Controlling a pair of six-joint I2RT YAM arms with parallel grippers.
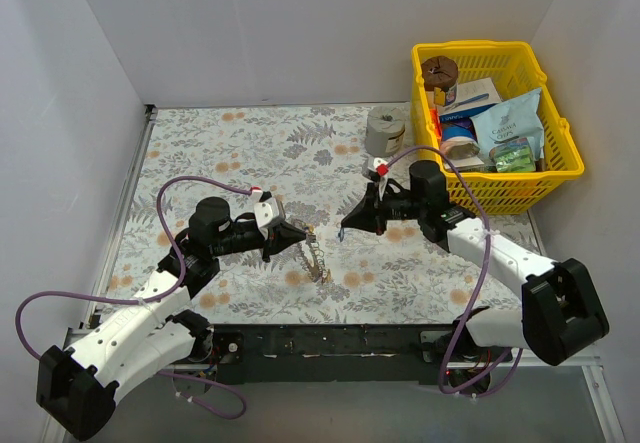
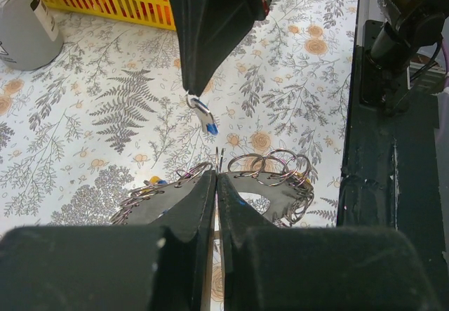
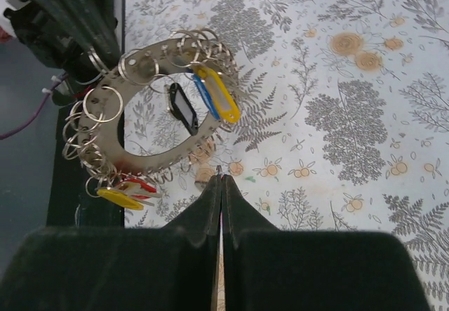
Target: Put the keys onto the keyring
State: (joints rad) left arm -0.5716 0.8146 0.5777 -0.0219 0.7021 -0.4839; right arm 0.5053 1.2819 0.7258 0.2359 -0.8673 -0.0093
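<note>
The keyring is a flat grey ring fringed with small split rings, held up off the table on edge. My left gripper is shut on its rim, and in the left wrist view the keyring spreads to both sides of the gripper. Several keys hang on the keyring: a yellow one, a blue one and a red one. My right gripper is shut on a blue-headed key, just right of the ring. In its own view the right gripper shows only a metal tip.
A yellow basket full of packets stands at the back right. A grey roll stands beside the basket, behind my right gripper. The black rail runs along the table's near edge. White walls close the left, back and right sides.
</note>
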